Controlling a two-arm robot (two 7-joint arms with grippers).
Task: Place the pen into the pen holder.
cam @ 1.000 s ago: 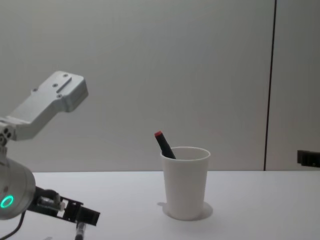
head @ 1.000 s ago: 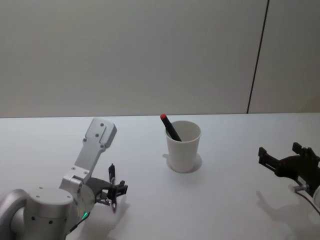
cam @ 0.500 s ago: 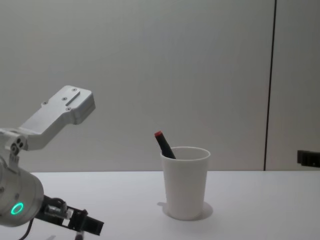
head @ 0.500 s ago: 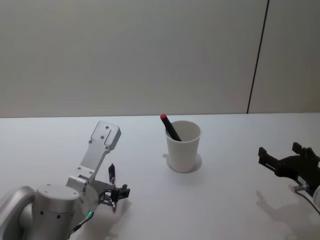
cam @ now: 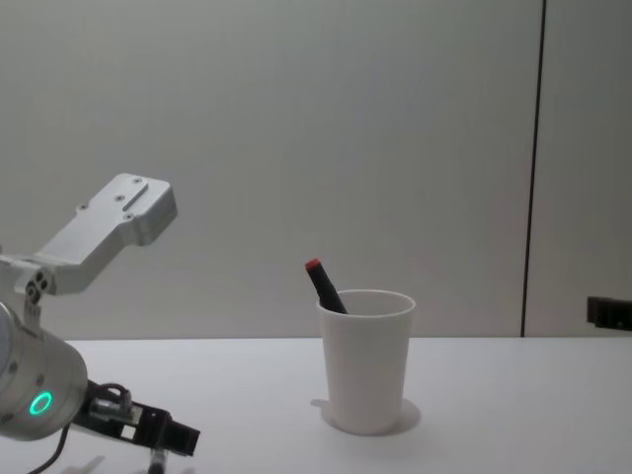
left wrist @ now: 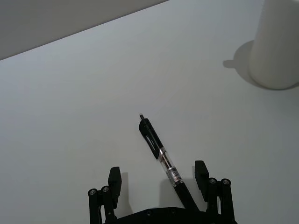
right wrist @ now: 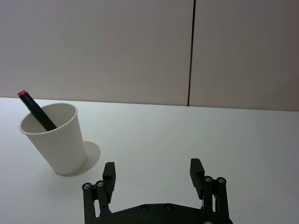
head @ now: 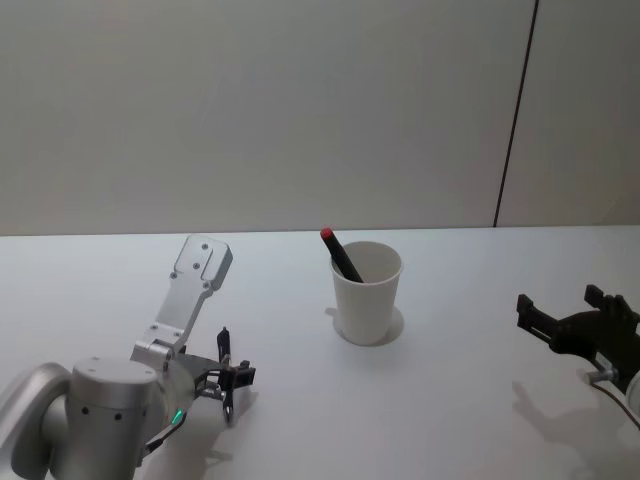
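Pen (left wrist: 161, 151): black, flat on the table (head: 450, 400), well left of the pen holder (head: 366, 295)
Left gripper (left wrist: 157, 170): down over the pen, fingers (left wrist: 114, 179) wide apart, one each side, not squeezing
Just changed: the left arm (head: 190, 295) rocked a little; the gripper stayed put and the pen did not move
Meaning: no grab yet; closing looks like the next job
Pen holder: upright, a red-topped pen (head: 340, 255) leaning inside
Right gripper (right wrist: 153, 165): far right of the pen holder, open, idle
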